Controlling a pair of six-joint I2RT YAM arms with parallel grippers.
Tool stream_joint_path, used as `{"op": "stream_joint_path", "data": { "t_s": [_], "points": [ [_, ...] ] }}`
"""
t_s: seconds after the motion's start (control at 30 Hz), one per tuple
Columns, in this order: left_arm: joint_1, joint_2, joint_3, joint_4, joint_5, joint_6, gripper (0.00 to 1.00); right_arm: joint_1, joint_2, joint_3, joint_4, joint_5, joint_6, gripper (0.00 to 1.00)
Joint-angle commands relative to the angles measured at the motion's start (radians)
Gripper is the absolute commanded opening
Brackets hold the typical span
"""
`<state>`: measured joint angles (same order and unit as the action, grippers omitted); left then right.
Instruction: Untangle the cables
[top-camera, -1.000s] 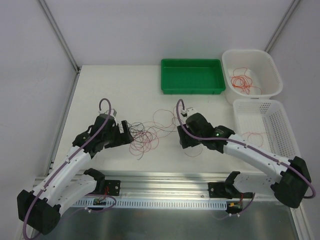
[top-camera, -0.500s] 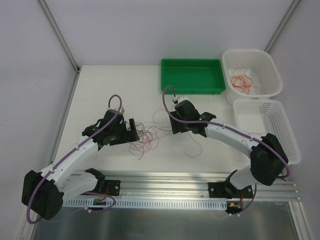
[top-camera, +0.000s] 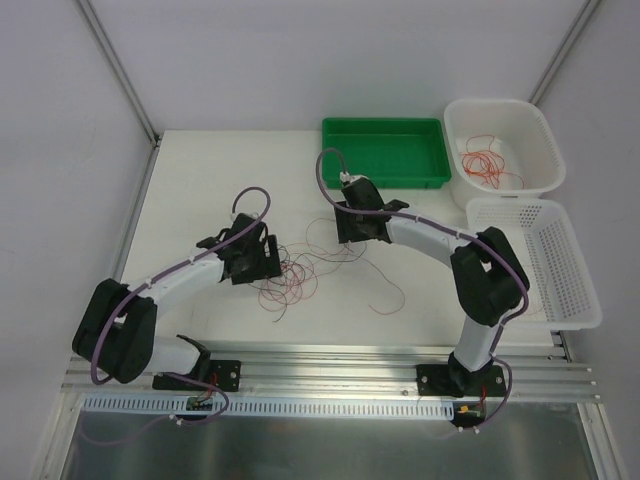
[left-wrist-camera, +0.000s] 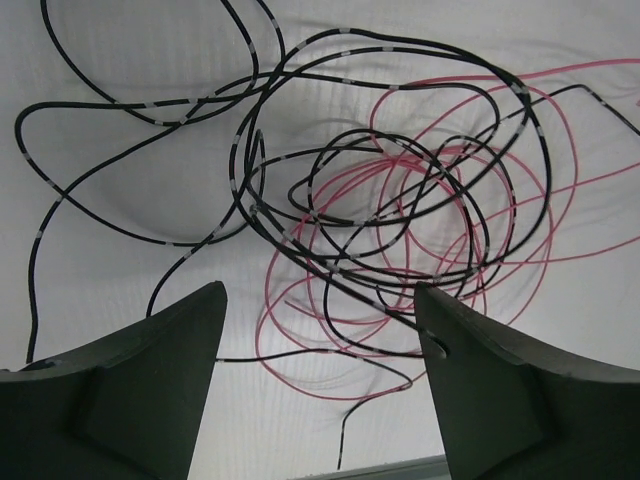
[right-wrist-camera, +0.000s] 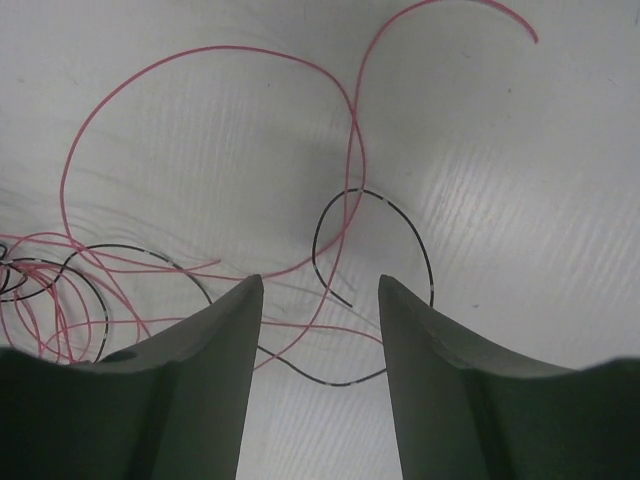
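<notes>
The cables (top-camera: 290, 282) lie as a loose tangle of thin red and black wires on the white table between my two grippers. In the left wrist view the tangle (left-wrist-camera: 400, 200) of black and red loops fills the middle, on the table below the jaws. My left gripper (left-wrist-camera: 320, 293) is open and holds nothing; in the top view it (top-camera: 266, 266) is at the tangle's left edge. My right gripper (right-wrist-camera: 320, 282) is open and empty above a black loop (right-wrist-camera: 372, 200) and a red loop (right-wrist-camera: 200, 70); in the top view it (top-camera: 357, 233) is at the tangle's far right end.
A green tray (top-camera: 384, 152) stands at the back. A white round basket (top-camera: 503, 112) at the back right holds red wires (top-camera: 485, 162). A white rectangular basket (top-camera: 530, 262) stands at the right edge. A single red wire (top-camera: 388, 292) trails right of the tangle.
Both arms have stretched away from their bases. The left gripper moved right to the tangle. The right gripper moved left and farther back to the tangle's right end.
</notes>
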<state>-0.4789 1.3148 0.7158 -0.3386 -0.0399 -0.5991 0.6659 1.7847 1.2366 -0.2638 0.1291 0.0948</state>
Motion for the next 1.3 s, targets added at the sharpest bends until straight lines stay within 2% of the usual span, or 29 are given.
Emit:
{"op": "stream_joint_path", "data": {
  "t_s": [0.0, 0.1, 0.23, 0.27, 0.33, 0.37, 0.5, 0.8, 1.1, 1.17, 1.2, 1.27],
  "points": [
    [-0.007, 0.061, 0.004, 0.059, -0.041, -0.021, 0.75, -0.014, 0.053, 0.055, 0.035, -0.028, 0.003, 0.53],
    [-0.007, 0.113, -0.004, 0.079, -0.040, -0.021, 0.69, -0.015, 0.073, 0.040, 0.058, -0.051, -0.001, 0.51],
    [-0.009, 0.153, -0.028, 0.095, -0.040, -0.022, 0.51, -0.006, 0.047, 0.008, 0.126, -0.111, -0.004, 0.50],
    [-0.009, 0.156, -0.036, 0.101, -0.038, -0.027, 0.40, -0.002, 0.038, -0.003, 0.139, -0.118, 0.003, 0.50],
    [-0.009, 0.156, -0.058, 0.110, -0.031, -0.031, 0.29, 0.015, 0.006, -0.022, 0.181, -0.120, 0.008, 0.51],
    [-0.009, 0.153, -0.064, 0.119, -0.028, -0.033, 0.19, 0.023, -0.005, -0.025, 0.193, -0.121, 0.019, 0.51],
    [-0.012, 0.146, -0.085, 0.127, -0.015, -0.037, 0.03, 0.049, -0.015, -0.026, 0.259, -0.187, 0.069, 0.54],
    [-0.020, 0.103, -0.130, 0.131, -0.008, -0.047, 0.00, 0.083, 0.105, 0.033, 0.431, -0.223, 0.189, 0.56],
    [-0.020, 0.072, -0.148, 0.131, -0.006, -0.048, 0.00, 0.092, 0.234, 0.133, 0.397, -0.201, 0.249, 0.53],
    [-0.020, 0.066, -0.150, 0.131, -0.002, -0.048, 0.00, 0.090, 0.237, 0.136, 0.394, -0.192, 0.240, 0.48],
    [-0.020, 0.063, -0.153, 0.131, 0.001, -0.047, 0.00, 0.089, 0.228, 0.138, 0.385, -0.191, 0.234, 0.37],
    [-0.020, 0.055, -0.157, 0.131, 0.008, -0.047, 0.00, 0.089, 0.208, 0.141, 0.370, -0.183, 0.217, 0.23]
  ]
}}
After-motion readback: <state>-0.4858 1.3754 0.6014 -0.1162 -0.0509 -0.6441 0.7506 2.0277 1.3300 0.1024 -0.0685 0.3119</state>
